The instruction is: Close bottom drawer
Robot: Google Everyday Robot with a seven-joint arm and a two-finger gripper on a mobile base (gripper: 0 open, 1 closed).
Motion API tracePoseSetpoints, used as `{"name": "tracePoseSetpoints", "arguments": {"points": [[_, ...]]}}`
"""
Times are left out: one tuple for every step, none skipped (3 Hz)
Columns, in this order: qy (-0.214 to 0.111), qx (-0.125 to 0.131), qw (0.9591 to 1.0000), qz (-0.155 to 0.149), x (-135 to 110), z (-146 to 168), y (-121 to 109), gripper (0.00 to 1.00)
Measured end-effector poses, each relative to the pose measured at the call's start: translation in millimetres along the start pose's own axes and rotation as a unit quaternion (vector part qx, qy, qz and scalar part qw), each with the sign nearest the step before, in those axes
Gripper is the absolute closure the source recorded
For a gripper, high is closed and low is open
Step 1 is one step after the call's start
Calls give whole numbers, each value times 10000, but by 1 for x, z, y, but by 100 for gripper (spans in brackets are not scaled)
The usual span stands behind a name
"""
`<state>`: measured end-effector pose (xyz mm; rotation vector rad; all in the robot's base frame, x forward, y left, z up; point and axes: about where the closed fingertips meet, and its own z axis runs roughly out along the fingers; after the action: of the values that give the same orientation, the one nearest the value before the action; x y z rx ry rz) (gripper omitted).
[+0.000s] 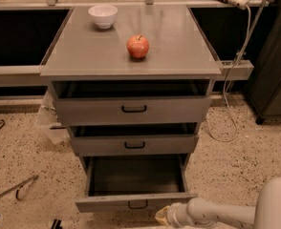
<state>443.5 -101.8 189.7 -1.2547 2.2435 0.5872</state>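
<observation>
The bottom drawer [135, 202] is the lowest of three grey drawers in the cabinet. It is pulled far out, showing its dark interior, with a small black loop handle [138, 204] on its front. My gripper [162, 217] is at the bottom edge of the view, just below and right of the drawer front, on the end of my white arm [217, 213]. Its white body and yellowish tip show. The middle drawer [134, 144] and top drawer [133, 109] are each open a little.
A red apple [138, 46] and a white bowl [102, 16] sit on the cabinet top [178, 56]. A white cable [229, 113] hangs to the speckled floor at right. A dark cabinet [274, 80] stands far right. A tool [14, 190] lies on the floor at left.
</observation>
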Motion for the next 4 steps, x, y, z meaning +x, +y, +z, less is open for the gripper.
{"name": "tracePoseSetpoints", "arguments": {"points": [[-190, 185, 9996, 53, -9, 15, -17, 100], [-454, 234, 9987, -79, -41, 48, -40, 100], [-454, 235, 9987, -80, -41, 48, -40, 100], [-449, 363, 9979, -289, -54, 58, -61, 100]]}}
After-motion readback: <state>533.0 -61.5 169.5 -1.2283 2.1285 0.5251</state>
